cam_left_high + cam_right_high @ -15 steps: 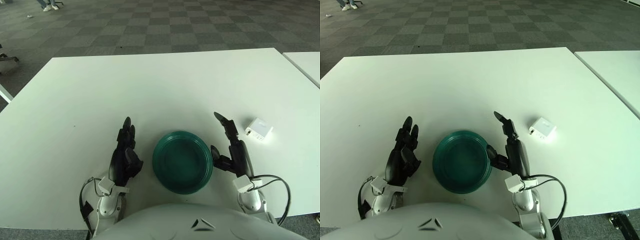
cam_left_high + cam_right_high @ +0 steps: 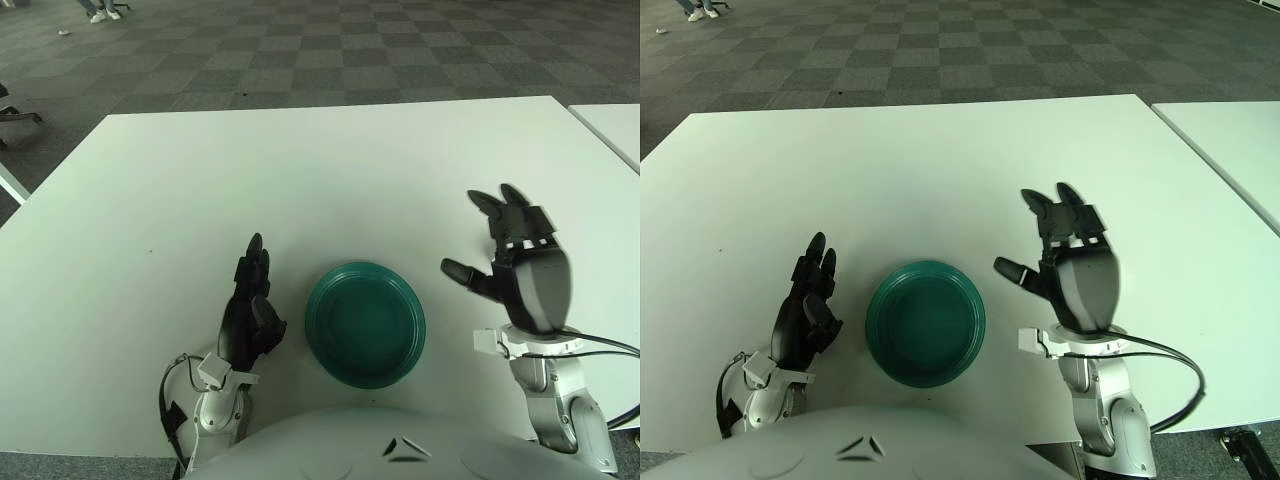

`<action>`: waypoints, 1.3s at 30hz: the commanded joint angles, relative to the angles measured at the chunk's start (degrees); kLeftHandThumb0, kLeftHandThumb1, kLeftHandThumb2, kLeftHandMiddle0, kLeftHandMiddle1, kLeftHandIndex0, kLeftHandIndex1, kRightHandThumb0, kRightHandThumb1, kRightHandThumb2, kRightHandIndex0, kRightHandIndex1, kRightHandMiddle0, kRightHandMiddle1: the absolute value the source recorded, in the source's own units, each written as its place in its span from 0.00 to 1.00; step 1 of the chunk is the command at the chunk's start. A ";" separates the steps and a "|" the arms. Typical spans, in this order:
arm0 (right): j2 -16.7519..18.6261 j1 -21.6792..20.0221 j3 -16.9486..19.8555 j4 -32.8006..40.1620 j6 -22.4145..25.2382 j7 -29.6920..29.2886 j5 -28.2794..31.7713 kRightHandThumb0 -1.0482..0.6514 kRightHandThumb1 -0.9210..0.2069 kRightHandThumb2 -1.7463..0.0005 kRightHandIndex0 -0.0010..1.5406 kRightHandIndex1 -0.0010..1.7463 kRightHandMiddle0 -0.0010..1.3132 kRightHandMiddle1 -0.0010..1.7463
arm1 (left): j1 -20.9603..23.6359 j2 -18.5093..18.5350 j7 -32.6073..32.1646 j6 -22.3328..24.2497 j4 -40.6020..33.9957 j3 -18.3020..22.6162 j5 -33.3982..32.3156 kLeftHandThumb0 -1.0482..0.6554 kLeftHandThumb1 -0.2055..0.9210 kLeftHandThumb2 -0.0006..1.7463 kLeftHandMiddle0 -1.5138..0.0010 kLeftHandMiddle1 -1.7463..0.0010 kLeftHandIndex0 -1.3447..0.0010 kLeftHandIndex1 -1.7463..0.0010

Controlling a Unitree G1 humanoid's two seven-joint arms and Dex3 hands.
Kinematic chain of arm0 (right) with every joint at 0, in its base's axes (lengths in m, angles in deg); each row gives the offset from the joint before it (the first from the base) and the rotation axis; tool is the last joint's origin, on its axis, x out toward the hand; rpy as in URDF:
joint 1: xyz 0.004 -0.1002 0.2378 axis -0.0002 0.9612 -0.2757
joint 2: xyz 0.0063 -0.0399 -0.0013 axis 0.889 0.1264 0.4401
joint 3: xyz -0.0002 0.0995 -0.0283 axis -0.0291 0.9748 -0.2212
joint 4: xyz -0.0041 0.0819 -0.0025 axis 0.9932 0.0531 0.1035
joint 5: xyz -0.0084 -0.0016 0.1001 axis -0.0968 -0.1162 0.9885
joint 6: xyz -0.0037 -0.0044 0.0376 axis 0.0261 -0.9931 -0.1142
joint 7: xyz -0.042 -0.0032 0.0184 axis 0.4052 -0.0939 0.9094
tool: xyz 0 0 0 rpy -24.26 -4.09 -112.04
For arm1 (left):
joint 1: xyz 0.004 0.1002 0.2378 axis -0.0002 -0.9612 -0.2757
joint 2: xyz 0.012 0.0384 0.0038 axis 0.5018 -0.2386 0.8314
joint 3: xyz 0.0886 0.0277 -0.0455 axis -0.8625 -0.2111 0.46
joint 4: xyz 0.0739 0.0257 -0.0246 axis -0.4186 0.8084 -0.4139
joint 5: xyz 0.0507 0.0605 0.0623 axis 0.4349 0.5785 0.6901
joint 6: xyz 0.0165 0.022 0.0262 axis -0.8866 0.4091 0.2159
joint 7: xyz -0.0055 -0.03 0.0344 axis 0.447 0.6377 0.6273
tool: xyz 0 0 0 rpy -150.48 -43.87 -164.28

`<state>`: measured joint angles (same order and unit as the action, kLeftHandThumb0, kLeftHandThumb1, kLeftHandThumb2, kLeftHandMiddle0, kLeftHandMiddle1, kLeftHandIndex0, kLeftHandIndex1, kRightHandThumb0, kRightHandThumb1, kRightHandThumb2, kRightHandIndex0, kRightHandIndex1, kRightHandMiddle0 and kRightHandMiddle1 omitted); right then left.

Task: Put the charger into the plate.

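Charger: neither eye view shows it, and where it lies cannot be told; the raised right hand (image 2: 528, 285) covers the stretch of table (image 2: 300, 170) at 3 o'clock of the plate (image 2: 365, 325).

The right hand stands up off the surface with its back to the camera, its fingers (image 2: 498, 212) spread wide and the thumb pointing toward the plate, holding nothing. A dark cable (image 2: 612, 346) runs from its wrist toward 3 o'clock. The left hand (image 2: 248, 318) shows at 9 o'clock of the plate, just beside it but apart, fingers straight, pointing to 12 o'clock and holding nothing.

The green plate sits near the table's 6 o'clock edge, close to the robot's body. From the plate toward 12 o'clock the white top runs on to its far edge, with checkered floor (image 2: 300, 50) beyond.

At 3 o'clock a second table (image 2: 1230, 150) stands apart from the first by a narrow gap. The right eye view shows a broad piece of it and the first table's far right corner; the left eye view shows only a sliver of that second table.
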<state>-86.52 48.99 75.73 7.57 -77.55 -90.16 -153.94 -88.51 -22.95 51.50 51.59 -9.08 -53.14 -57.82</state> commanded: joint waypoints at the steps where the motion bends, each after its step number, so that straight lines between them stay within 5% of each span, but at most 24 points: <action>1: -1.16 -1.02 1.62 -0.36 5.63 3.76 -1.33 0.11 0.00 0.70 0.26 0.09 0.00 0.58 | -0.09 0.53 -0.62 1.45 4.23 1.33 0.04 0.00 1.00 0.63 0.98 0.99 1.00 0.84; 5: -3.22 -2.91 2.57 -2.76 8.91 5.25 -0.32 0.11 0.00 0.72 0.25 0.08 0.00 0.57 | -0.07 0.40 -0.61 1.57 4.16 1.51 -0.13 0.00 1.00 0.63 0.97 0.99 1.00 0.82; 15: -8.39 -2.72 4.33 -7.77 15.27 7.27 1.16 0.05 0.00 0.59 0.20 0.06 0.00 0.42 | -0.29 0.00 -0.65 2.20 3.83 2.01 -0.63 0.00 1.00 0.63 0.97 0.99 1.00 0.81; 23: -8.35 -1.48 3.19 -7.57 21.51 6.63 -1.69 0.04 0.00 0.56 0.12 0.02 0.00 0.25 | -0.33 0.15 -0.03 2.58 3.37 2.32 -1.30 0.00 1.00 0.64 0.99 1.00 1.00 0.81; 39: -10.82 -2.09 2.80 -11.69 28.25 10.46 1.32 0.05 0.00 0.61 0.07 0.00 0.00 0.14 | 0.61 0.08 0.05 2.64 4.21 2.72 -1.37 0.00 1.00 0.64 0.98 0.99 1.00 0.83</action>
<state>-95.96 47.67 78.45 -2.90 -50.01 -80.64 -153.68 -87.92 -23.73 51.51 52.59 -9.05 -51.59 -58.74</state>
